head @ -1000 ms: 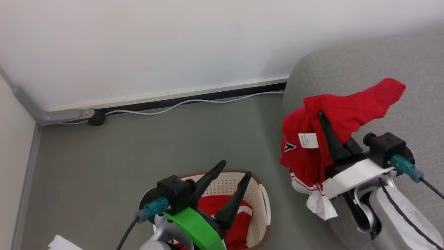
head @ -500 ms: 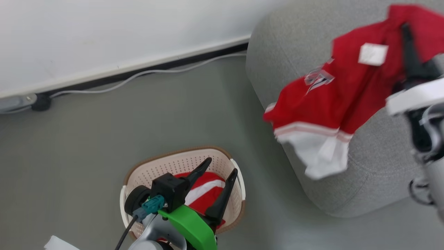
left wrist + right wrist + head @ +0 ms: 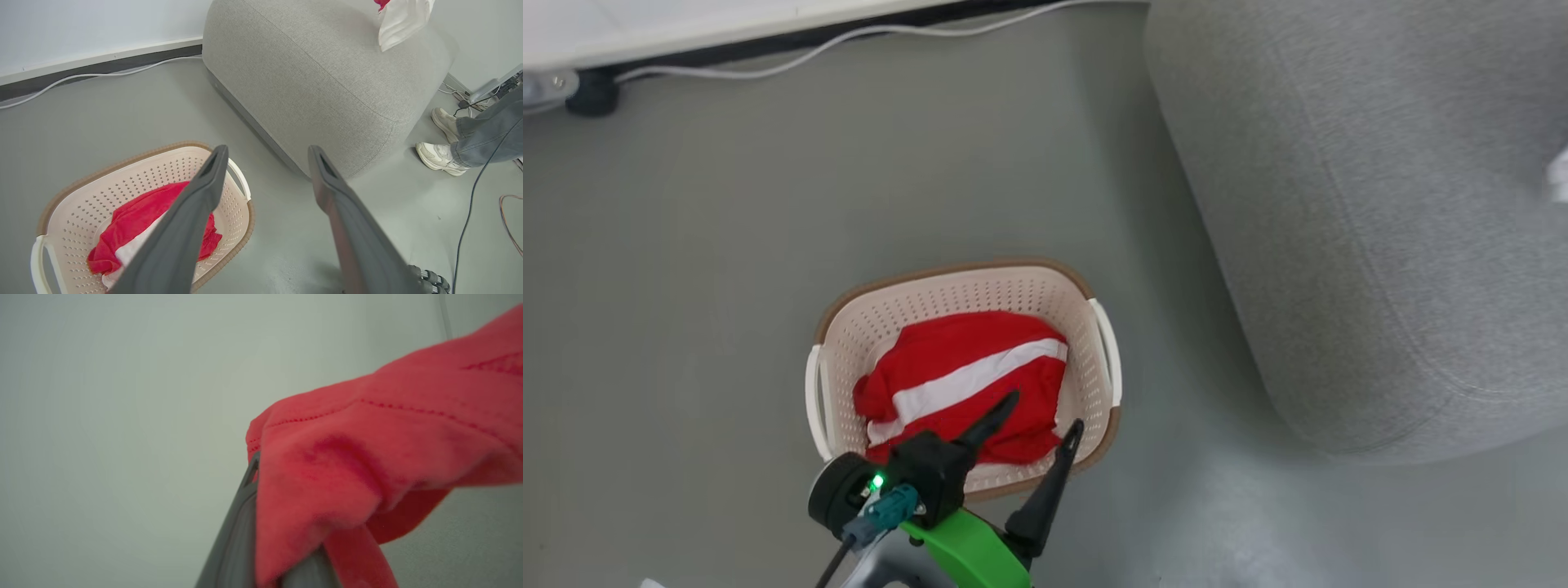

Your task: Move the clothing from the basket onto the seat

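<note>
Grey woven upholstery covers the seat (image 3: 1380,245), a big rounded block on the grey floor (image 3: 727,245), well to the right of the basket (image 3: 964,282) and apart from it. That oval cream basket, with a brown rim and white side handles, stands on the floor and holds a striped garment (image 3: 964,376), red with one broad white band, crumpled on its bottom. A second garment (image 3: 367,449) is bunched over the right gripper (image 3: 273,506), whose two dark fingers sit close together, pinching the red cloth. From the left wrist view its white panel hangs at the seat's far top; whether it touches the fabric cannot be told. The left gripper (image 3: 1045,411) hovers over the near rim of the basket, its fingers spread wide with nothing between them. Beyond the seat stand a person's pale shoes (image 3: 439,157) and denim legs. A white cable (image 3: 809,45) runs along the wall's foot.
</note>
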Available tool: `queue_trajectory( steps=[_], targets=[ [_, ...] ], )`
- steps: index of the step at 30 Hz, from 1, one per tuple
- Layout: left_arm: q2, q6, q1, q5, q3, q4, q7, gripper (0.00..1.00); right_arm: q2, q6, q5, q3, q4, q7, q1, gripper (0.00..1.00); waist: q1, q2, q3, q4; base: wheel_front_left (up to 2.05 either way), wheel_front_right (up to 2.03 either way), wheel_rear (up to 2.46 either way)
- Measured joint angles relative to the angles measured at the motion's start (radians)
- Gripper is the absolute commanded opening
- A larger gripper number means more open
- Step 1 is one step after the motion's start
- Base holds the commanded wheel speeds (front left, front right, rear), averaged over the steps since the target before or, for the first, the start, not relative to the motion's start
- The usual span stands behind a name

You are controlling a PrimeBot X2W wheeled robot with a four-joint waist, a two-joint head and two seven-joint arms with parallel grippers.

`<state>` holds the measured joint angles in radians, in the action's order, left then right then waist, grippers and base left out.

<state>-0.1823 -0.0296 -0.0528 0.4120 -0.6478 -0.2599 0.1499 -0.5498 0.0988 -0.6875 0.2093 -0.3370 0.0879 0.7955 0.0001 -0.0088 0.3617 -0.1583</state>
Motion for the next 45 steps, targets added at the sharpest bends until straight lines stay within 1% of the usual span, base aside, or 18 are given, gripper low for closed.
queue_trajectory(
  steps=[4,7,10,13,16,22,23,25,32,35,38,40,42,43,44,45],
  targets=[
    [-0.014,0.012,-0.003,-0.013,-0.004,-0.039,0.0,1.0,-0.096,0.009,0.016,0.037,-0.016,-0.006,0.088,0.0,0.0,0.0,0.054,0.038,0.0,0.0,0.0],
    [-0.024,0.012,-0.01,-0.02,0.003,-0.065,-0.001,1.0,-0.129,0.009,0.029,0.042,-0.011,-0.011,0.172,0.0,0.0,0.0,0.097,0.062,0.0,0.0,0.0],
    [-0.037,0.011,-0.012,-0.025,0.027,-0.092,-0.002,1.0,-0.142,0.009,0.045,0.011,-0.003,-0.016,0.247,0.0,0.0,0.0,0.142,0.08,0.0,0.0,0.0],
    [-0.058,0.01,-0.017,-0.055,0.047,-0.113,-0.002,1.0,-0.147,0.009,0.064,-0.013,-0.001,-0.028,0.292,0.0,0.0001,0.0,0.189,0.09,0.0,0.0,0.0],
    [-0.063,0.01,-0.034,-0.064,0.06,-0.141,-0.011,1.0,-0.171,0.009,0.081,-0.036,-0.002,-0.038,0.317,0.0,0.0001,0.0,0.236,0.093,0.0,0.0,0.0],
    [-0.083,0.007,-0.049,-0.076,0.074,-0.182,-0.01,1.0,-0.184,0.009,0.082,-0.043,-0.025,-0.047,0.35,0.0,0.0001,0.0,0.325,0.081,0.0,0.0,0.0],
    [-0.083,0.007,-0.049,-0.076,0.074,-0.182,-0.01,1.0,-0.184,0.009,0.082,-0.043,-0.025,-0.047,0.35,0.0,0.0001,0.0,0.325,0.081,0.0,0.0,0.0],
    [-0.087,0.007,-0.059,-0.083,0.085,-0.194,-0.012,1.0,-0.191,0.009,0.097,-0.053,-0.05,-0.051,0.349,0.0,0.0001,0.0,0.353,0.071,0.0,0.0,0.0],
    [-0.113,0.002,-0.088,-0.11,0.122,-0.197,-0.019,1.0,-0.181,0.009,0.193,-0.127,-0.138,-0.035,0.307,0.0,0.0002,0.0,0.42,0.009,0.0,0.0,0.0],
    [-0.116,0.002,-0.098,-0.11,0.127,-0.194,-0.019,1.0,-0.165,0.009,0.2,-0.145,-0.175,-0.035,0.304,0.0,0.0001,0.0,0.436,-0.023,0.0,0.0,0.0],
    [-0.114,0.009,-0.114,-0.108,0.12,-0.182,-0.019,1.0,-0.12,0.01,0.203,-0.165,-0.225,-0.042,0.273,0.0,0.0001,0.0,0.448,-0.05,0.0,0.0,0.0],
    [-0.11,0.017,-0.125,-0.1,0.111,-0.166,-0.021,1.0,-0.081,0.018,0.192,-0.151,-0.268,-0.042,0.253,0.0,0.0001,0.0,0.451,-0.064,0.0,0.0,0.0],
    [-0.103,0.02,-0.126,-0.096,0.108,-0.158,-0.023,1.0,-0.058,0.018,0.184,-0.134,-0.308,-0.049,0.235,0.0,0.0001,0.0,0.448,-0.071,0.0,0.0,0.0],
    [-0.099,0.02,-0.126,-0.091,0.106,-0.157,-0.023,1.0,-0.053,0.018,0.179,-0.12,-0.325,-0.053,0.228,0.23,0.0001,0.0,0.444,-0.073,0.0,0.0,0.0],
    [-0.094,0.02,-0.126,-0.086,0.104,-0.157,-0.023,1.0,-0.054,0.019,0.174,-0.109,-0.34,-0.06,0.22,0.4,0.0,0.0,0.44,-0.073,0.0,0.0,0.0],
    [-0.089,0.021,-0.126,-0.077,0.102,-0.156,-0.024,1.0,-0.056,0.019,0.17,-0.1,-0.352,-0.062,0.214,1.0,0.0,0.0,0.438,-0.073,0.0,0.0,0.0]
  ],
)
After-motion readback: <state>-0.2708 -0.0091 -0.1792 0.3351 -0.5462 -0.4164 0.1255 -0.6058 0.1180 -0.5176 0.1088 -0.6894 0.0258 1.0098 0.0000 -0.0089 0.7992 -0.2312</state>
